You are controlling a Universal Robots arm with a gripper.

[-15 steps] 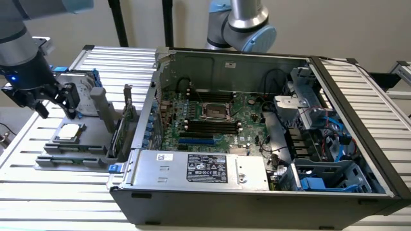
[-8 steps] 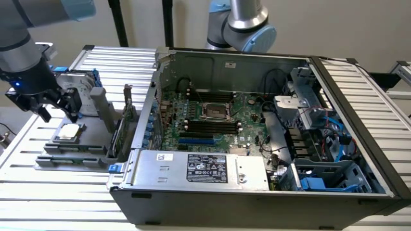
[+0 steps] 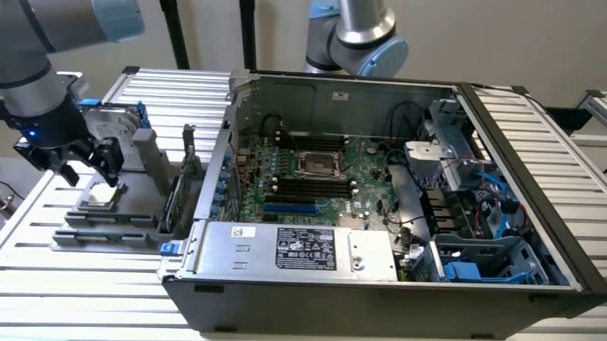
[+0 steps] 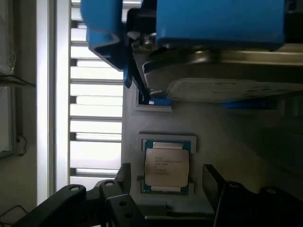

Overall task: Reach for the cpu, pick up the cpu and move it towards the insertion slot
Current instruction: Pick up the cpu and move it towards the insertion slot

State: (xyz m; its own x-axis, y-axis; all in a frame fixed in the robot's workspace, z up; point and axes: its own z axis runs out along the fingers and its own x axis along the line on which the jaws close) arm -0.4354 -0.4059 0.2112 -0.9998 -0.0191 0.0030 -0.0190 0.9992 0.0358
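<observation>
The cpu [image 4: 166,167], a small square chip with a silver top, lies flat in a recess of a grey holder [image 4: 222,137]. In the exterior view the cpu [image 3: 99,193] sits on that holder at the left, outside the computer case. My gripper [image 3: 90,172] hangs just above it, open, nothing held. In the wrist view my gripper [image 4: 166,172] has one black fingertip on each side of the chip, apart from it. The insertion slot [image 3: 318,165], a square socket with a shiny frame, lies on the motherboard inside the open case.
A silver hard drive with blue rails [image 3: 116,124] stands in the back part of the holder [image 3: 104,227], close to my fingers. The open case wall [image 3: 216,177] rises between holder and motherboard. A power supply [image 3: 294,249] fills the case front. A second arm [image 3: 356,35] stands behind the case.
</observation>
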